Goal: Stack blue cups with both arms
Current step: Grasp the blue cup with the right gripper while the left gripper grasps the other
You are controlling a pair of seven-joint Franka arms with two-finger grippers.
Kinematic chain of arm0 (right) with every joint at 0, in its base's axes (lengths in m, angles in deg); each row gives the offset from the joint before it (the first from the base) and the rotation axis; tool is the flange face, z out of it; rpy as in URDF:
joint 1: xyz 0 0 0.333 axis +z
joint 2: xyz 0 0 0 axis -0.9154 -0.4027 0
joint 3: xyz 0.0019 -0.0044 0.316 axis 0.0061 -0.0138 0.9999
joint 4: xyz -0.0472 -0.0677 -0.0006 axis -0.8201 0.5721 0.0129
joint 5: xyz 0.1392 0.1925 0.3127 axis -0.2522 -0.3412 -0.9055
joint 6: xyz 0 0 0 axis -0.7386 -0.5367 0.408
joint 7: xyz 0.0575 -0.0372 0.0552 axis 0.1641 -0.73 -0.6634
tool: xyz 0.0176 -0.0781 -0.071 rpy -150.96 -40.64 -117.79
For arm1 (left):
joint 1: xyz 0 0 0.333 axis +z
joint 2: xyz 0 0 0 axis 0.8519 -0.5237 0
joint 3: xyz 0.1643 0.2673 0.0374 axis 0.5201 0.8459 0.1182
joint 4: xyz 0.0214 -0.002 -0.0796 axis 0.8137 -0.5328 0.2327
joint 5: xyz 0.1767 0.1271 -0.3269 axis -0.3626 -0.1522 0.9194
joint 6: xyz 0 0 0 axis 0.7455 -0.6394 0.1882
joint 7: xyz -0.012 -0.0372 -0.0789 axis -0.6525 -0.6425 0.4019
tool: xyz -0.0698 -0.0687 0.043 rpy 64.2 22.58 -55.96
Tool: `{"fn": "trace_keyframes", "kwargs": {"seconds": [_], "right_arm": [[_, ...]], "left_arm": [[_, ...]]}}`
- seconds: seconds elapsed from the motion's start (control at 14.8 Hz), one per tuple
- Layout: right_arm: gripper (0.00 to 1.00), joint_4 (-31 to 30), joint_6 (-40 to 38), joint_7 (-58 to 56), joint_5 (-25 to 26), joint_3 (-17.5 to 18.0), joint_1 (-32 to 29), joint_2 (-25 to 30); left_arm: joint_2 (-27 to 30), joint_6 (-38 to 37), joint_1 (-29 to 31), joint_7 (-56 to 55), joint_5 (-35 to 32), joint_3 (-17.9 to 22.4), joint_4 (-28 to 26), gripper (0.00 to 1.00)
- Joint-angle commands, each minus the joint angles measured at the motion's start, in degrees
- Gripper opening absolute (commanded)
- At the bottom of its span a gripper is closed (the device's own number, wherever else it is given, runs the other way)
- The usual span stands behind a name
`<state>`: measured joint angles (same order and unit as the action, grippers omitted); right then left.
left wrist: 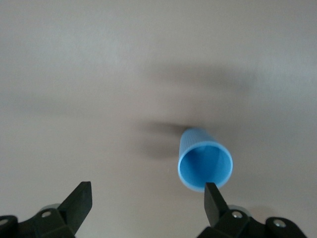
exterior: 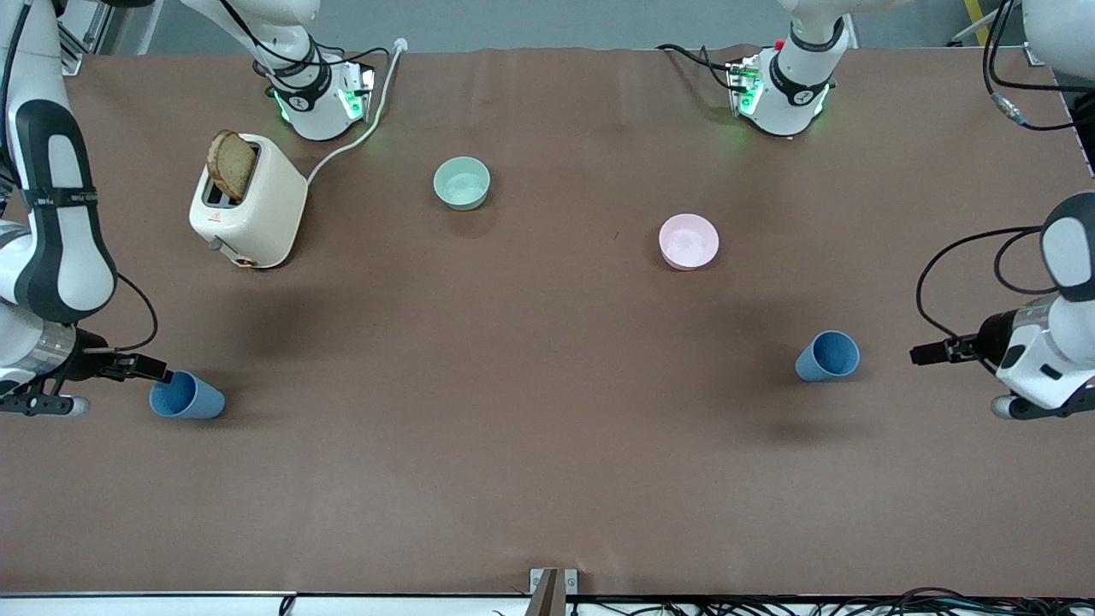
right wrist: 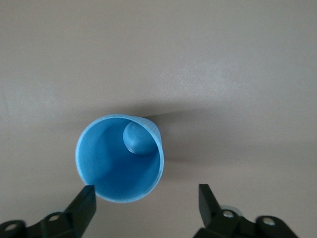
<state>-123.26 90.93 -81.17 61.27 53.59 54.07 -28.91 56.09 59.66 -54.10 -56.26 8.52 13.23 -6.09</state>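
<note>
One blue cup (exterior: 188, 399) sits at the right arm's end of the table, nearer the front camera than the toaster, its mouth turned toward my right gripper (exterior: 161, 376). In the right wrist view that cup (right wrist: 119, 158) lies just ahead of one fingertip, outside the open gap of the right gripper (right wrist: 146, 196). The other blue cup (exterior: 826, 357) sits toward the left arm's end. My left gripper (exterior: 920, 352) hangs beside it, a short way off. In the left wrist view this cup (left wrist: 204, 162) is close to one fingertip of the open left gripper (left wrist: 147, 191), which holds nothing.
A cream toaster (exterior: 250, 205) with a slice of bread in it stands near the right arm's base, its cord trailing. A mint-green bowl (exterior: 462, 182) and a pale pink bowl (exterior: 689, 241) sit farther from the front camera than the cups.
</note>
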Motion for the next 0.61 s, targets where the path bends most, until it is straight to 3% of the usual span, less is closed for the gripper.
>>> {"fn": "trace_keyframes", "kwargs": {"seconds": [0.0,0.27,0.54], "right_arm": [[0.86,0.69,1.77,-2.54,-2.23,0.84,-1.08,-1.51],[0.73,0.95,3.36,-3.51,-2.23,0.93,-1.79,-2.83],[0.46,4.02,3.71,-3.43,-2.32,0.93,-1.88,-5.64]], "left_arm": [[-2.66,2.21,-0.62,0.62,-0.57,-0.30,1.17,1.00],[-3.46,2.48,-0.62,0.53,-0.39,-1.70,-2.95,1.00],[-2.76,9.92,-0.10,0.62,-0.39,-2.76,-10.58,1.00]]}}
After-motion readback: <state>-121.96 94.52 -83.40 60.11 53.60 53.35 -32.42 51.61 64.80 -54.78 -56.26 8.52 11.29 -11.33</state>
